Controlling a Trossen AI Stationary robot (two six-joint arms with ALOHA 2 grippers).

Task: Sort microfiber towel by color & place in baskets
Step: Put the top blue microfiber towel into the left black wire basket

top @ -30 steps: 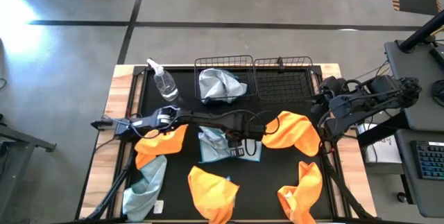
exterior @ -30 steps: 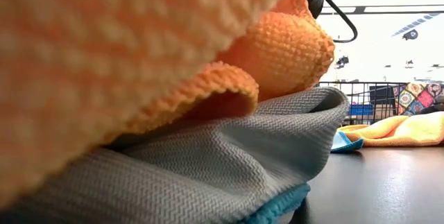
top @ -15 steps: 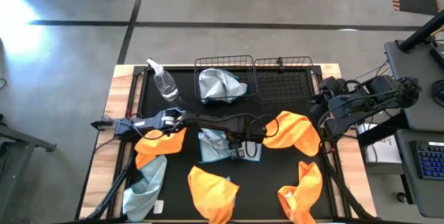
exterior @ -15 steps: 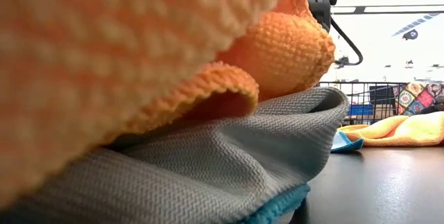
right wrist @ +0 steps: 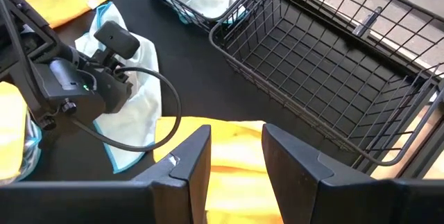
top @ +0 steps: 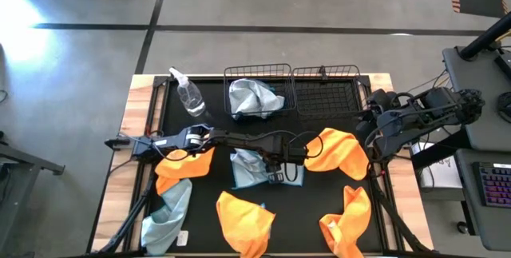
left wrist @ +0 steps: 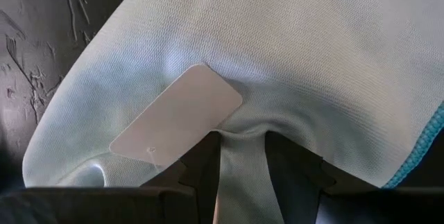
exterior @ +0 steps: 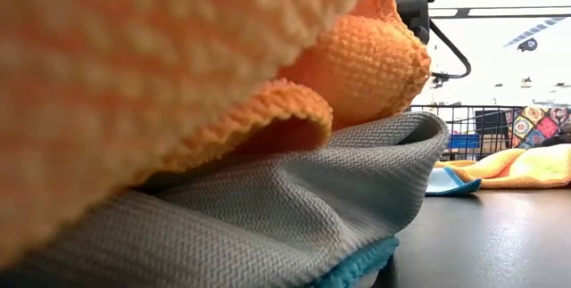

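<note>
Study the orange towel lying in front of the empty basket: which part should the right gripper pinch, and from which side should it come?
The orange towel lies crumpled, not flat, so pinch a raised fold near its basket-side edge, coming down from above. The right gripper hangs open over that edge, and the empty basket sits just beyond, which probably keeps the carry short.

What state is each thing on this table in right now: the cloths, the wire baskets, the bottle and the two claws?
Left black wire-mesh basket: holds one pale blue-grey towel.
Right black wire-mesh basket: empty.
Pale blue-grey microfiber towel at mid-table: pinched by the left gripper.
Orange microfiber towel beside it: loose, crumpled, below the right gripper.
Right gripper: open, holding nothing.
Clear plastic spray bottle: standing upright.
</note>
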